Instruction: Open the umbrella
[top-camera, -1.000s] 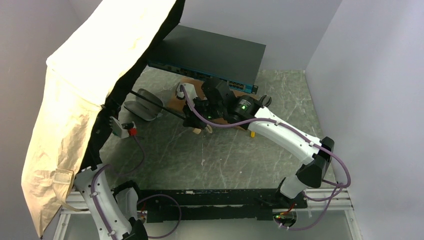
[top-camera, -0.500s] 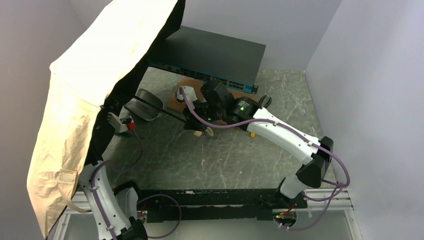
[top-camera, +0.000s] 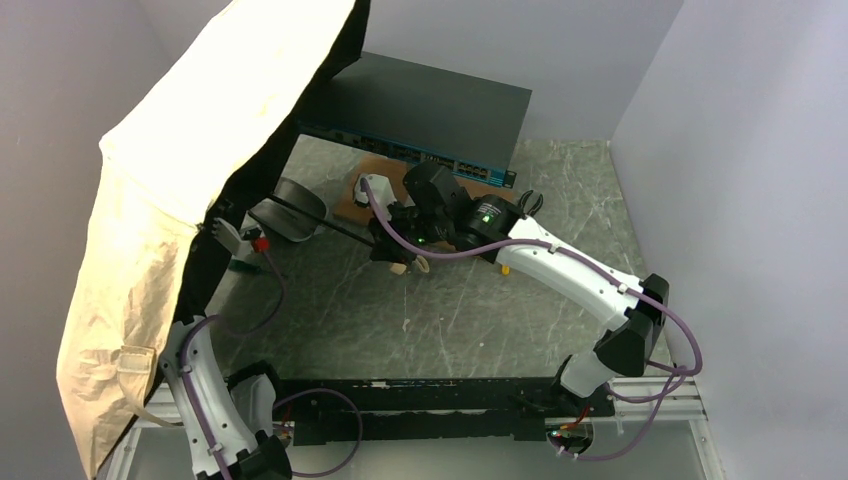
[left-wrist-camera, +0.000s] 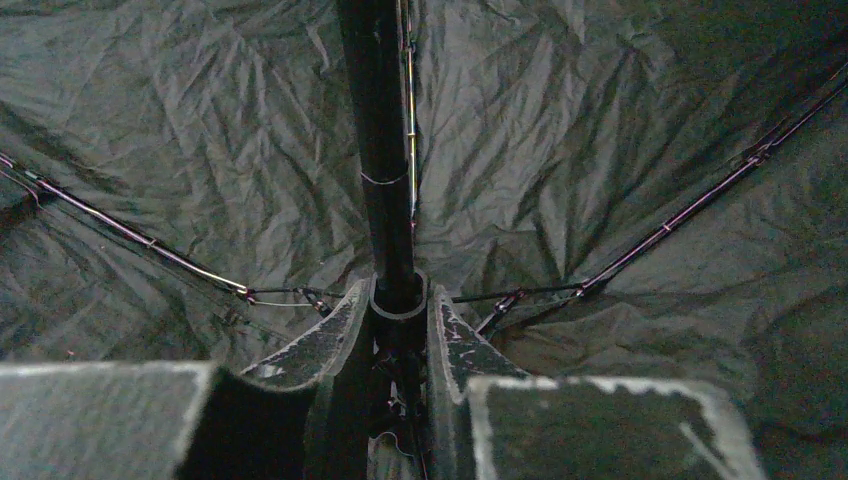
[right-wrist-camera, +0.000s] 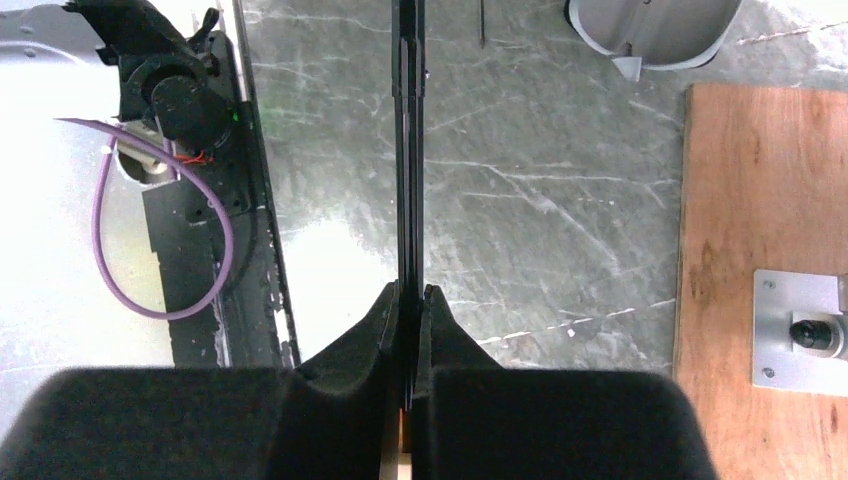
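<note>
Left hand (left-wrist-camera: 400, 305) clamps the umbrella (top-camera: 170, 180) shaft (left-wrist-camera: 385, 150); right hand (right-wrist-camera: 409, 292), at three o'clock, pinches it too; misaligned pushing could bend it.

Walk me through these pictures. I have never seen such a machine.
The robot is a left arm and a right arm bolted at a table's near edge. The wide picture looks down from above and behind them; the other two come from a camera on each wrist. The left gripper, under the umbrella's black underside, has its fingers closed around the shaft. The right gripper pinches that thin shaft too. The tan canopy spreads at the left. On the table lie a dark oval case and a wooden board; a flat network switch sits at the back.
</note>
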